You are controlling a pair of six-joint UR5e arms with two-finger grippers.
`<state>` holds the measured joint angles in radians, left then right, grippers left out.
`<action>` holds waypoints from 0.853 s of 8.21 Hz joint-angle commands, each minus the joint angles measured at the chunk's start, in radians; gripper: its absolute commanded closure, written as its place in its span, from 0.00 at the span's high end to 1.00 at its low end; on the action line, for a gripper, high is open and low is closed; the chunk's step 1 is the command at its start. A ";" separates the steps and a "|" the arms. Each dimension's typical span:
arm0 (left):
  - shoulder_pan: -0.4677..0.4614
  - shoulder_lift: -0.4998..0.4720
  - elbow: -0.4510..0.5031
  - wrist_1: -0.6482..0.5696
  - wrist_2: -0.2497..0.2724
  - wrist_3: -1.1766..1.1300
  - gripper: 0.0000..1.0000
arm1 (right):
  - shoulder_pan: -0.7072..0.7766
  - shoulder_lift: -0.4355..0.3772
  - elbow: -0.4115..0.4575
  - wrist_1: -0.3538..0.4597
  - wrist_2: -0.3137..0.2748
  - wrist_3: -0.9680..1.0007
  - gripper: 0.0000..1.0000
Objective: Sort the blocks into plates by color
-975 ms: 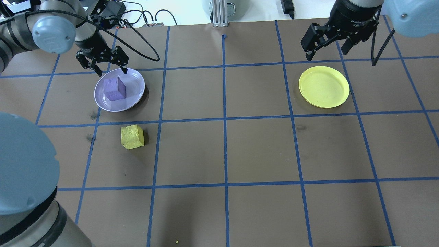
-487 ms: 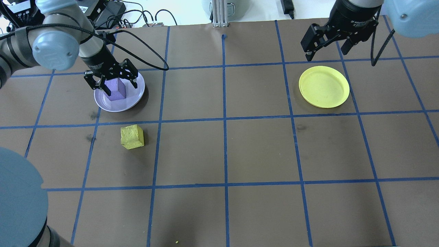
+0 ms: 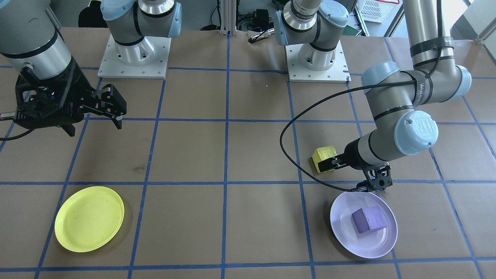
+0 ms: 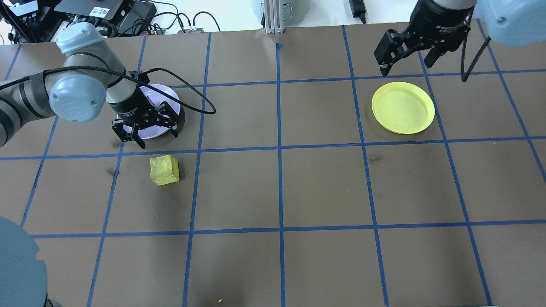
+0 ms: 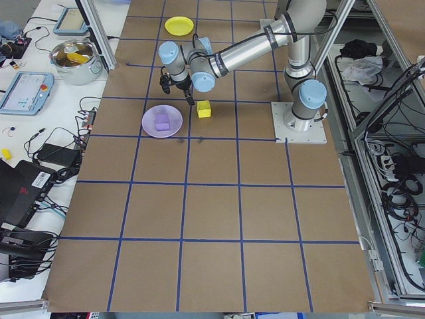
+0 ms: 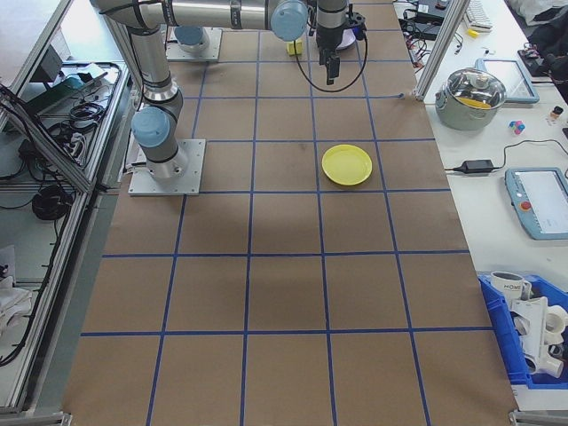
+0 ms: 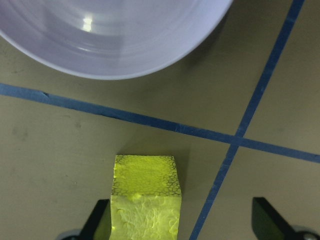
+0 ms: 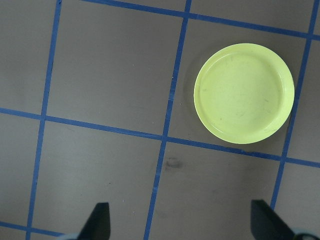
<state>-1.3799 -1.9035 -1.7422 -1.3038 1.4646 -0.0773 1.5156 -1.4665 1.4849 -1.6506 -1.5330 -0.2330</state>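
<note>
Left gripper [image 4: 145,133] jaws spread wide, holding nothing, over near rim of lavender plate [image 3: 343,228]; yellow block [image 4: 164,169] on desk just below, left of centre. Right gripper [image 4: 407,54] jaws spread, empty, upper right.

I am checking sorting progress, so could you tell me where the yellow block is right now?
The yellow block sits on the bare table at the overhead view's left, just on the robot's side of the lavender plate, with the left gripper hovering open between them.
</note>
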 commanded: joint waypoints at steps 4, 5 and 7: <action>0.002 -0.006 -0.065 0.021 0.125 0.024 1.00 | 0.000 0.001 0.000 0.000 0.001 0.001 1.00; 0.002 -0.008 -0.065 0.023 0.122 0.013 1.00 | 0.000 0.001 0.000 0.000 0.001 0.001 1.00; 0.001 -0.006 -0.062 0.024 0.122 0.011 1.00 | 0.000 0.003 0.000 0.000 0.001 0.000 1.00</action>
<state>-1.3780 -1.9116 -1.8056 -1.2804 1.5849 -0.0636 1.5156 -1.4649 1.4849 -1.6506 -1.5325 -0.2317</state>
